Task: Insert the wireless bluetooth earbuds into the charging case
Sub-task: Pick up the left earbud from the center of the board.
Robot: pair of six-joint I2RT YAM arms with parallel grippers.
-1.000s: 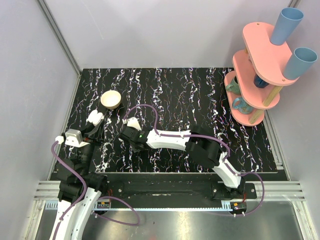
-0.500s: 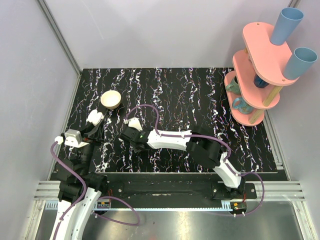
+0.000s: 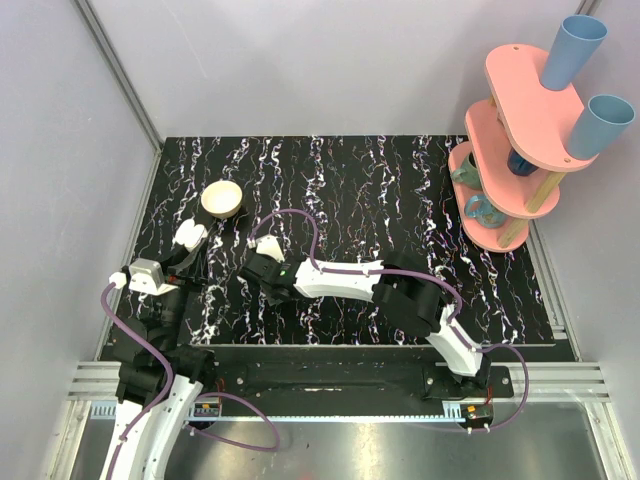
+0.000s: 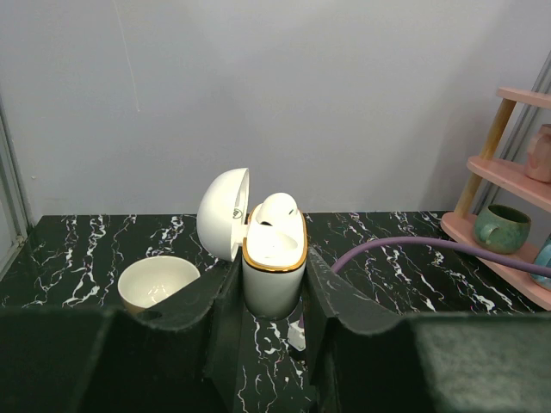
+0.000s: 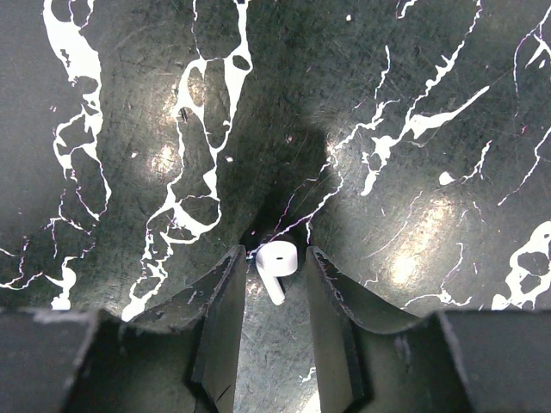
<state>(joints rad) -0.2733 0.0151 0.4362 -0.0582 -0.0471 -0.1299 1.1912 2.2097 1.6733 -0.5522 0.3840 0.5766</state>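
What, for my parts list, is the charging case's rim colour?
The rim is gold; left wrist view.

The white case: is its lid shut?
No, the case has its lid swung open, with an earbud resting in it.

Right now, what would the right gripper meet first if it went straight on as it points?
The right gripper would meet the earbud between its fingertips, then the tabletop; depth is unclear.

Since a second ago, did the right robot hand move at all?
No. In the top view, the right gripper stays just as far below the cream bowl.
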